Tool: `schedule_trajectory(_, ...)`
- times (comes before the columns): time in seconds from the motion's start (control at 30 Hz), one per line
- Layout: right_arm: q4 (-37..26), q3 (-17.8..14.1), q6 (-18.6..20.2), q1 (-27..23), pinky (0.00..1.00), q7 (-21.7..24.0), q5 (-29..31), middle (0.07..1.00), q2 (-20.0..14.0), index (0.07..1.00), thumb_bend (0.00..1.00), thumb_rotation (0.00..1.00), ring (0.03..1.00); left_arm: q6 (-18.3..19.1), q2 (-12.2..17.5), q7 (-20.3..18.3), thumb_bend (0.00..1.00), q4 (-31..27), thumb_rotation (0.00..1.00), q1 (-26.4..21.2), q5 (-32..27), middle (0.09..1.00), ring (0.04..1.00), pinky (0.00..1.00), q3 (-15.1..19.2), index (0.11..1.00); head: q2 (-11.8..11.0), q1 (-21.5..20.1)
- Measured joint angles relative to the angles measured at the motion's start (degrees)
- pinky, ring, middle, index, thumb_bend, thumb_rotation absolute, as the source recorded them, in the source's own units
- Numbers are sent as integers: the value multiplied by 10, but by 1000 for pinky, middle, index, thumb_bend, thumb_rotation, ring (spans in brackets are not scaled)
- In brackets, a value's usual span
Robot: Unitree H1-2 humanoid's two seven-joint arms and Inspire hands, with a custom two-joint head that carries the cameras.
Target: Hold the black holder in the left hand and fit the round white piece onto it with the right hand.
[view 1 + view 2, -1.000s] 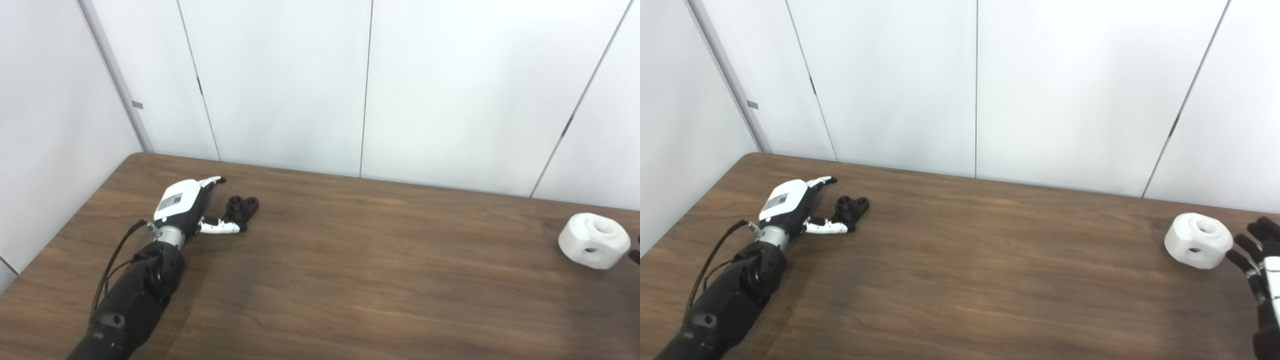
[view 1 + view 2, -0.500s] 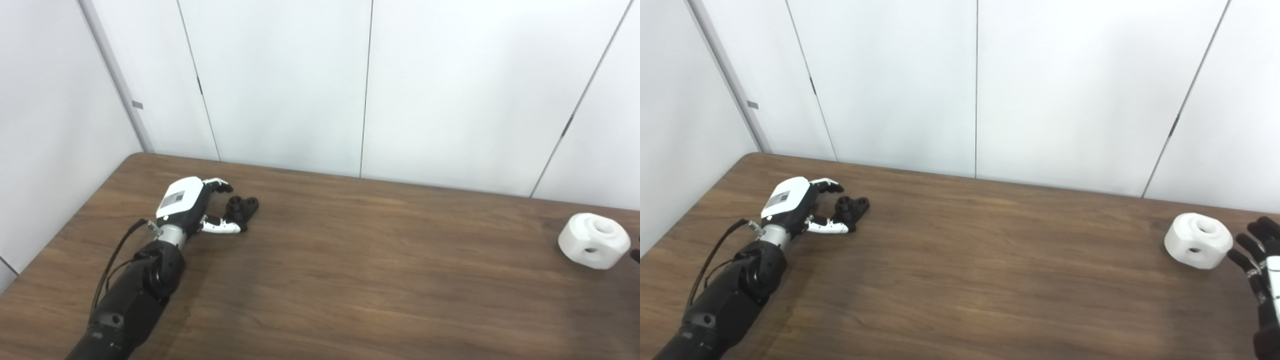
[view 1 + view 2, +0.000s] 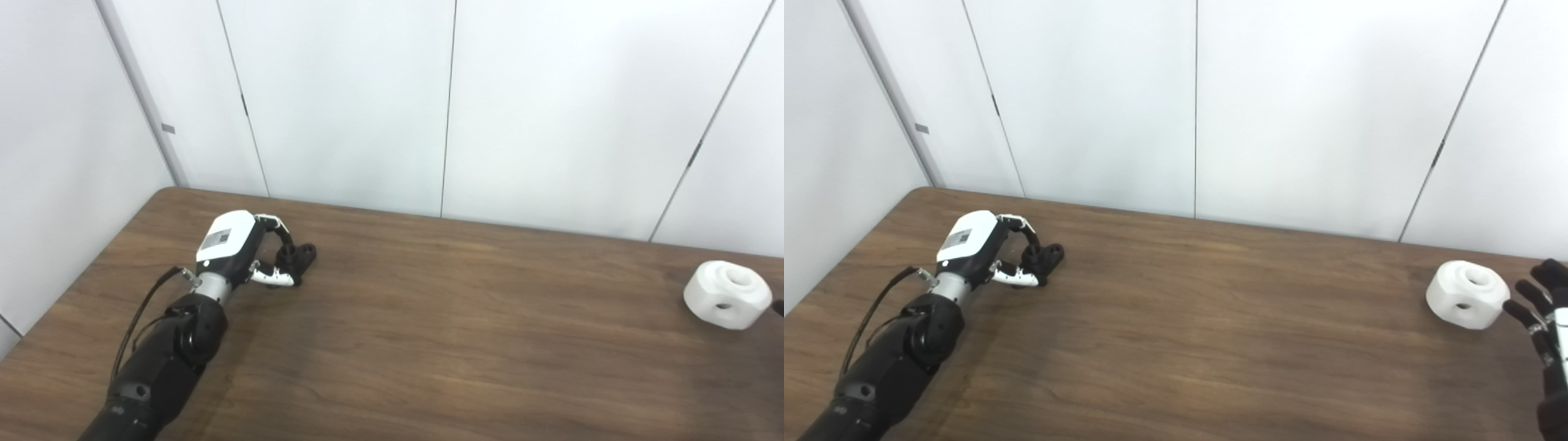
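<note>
— So, left hand [image 3: 236, 248]?
— Curled about the near end of the holder [image 3: 296, 256], thumb under, fingers [image 3: 278, 228] arched over; closing, grip not yet sure. Holder flat on the worktop [image 3: 429, 331], long axis running away from the palm, up and right.
— And the right hand [image 3: 1546, 318]?
— Spread wide, holding nothing, just right of the piece [image 3: 1467, 294]; apart by a sliver. Piece far across from the holder, hole up.
— Any writing?
— Only a small grey label on the back of the left hand; too small to read.
</note>
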Motion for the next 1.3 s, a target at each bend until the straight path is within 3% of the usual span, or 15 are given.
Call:
schedule_trajectory(1.13,0,4,-1,-2,781,0,-7,834,0,758,288,621,826,-30,0,0,524,7,58,1,3,679,727,651,1,487,4,-1)
schedule_trajectory(1.17,0,4,-1,-2,789,0,-8,836,0,759,289,621,829,-29,0,-1,731,7,67,1,3,692,731,659,2,554,4,-1)
schedule_trajectory(1.2,0,4,-1,-2,798,0,-8,839,0,760,289,621,834,-25,0,-1,848,5,86,2,3,708,737,666,2,609,4,0)
schedule_trajectory(1.3,0,4,-1,-2,803,0,-8,838,0,757,293,614,836,-12,0,-2,979,3,154,2,5,758,770,692,3,727,4,-1)
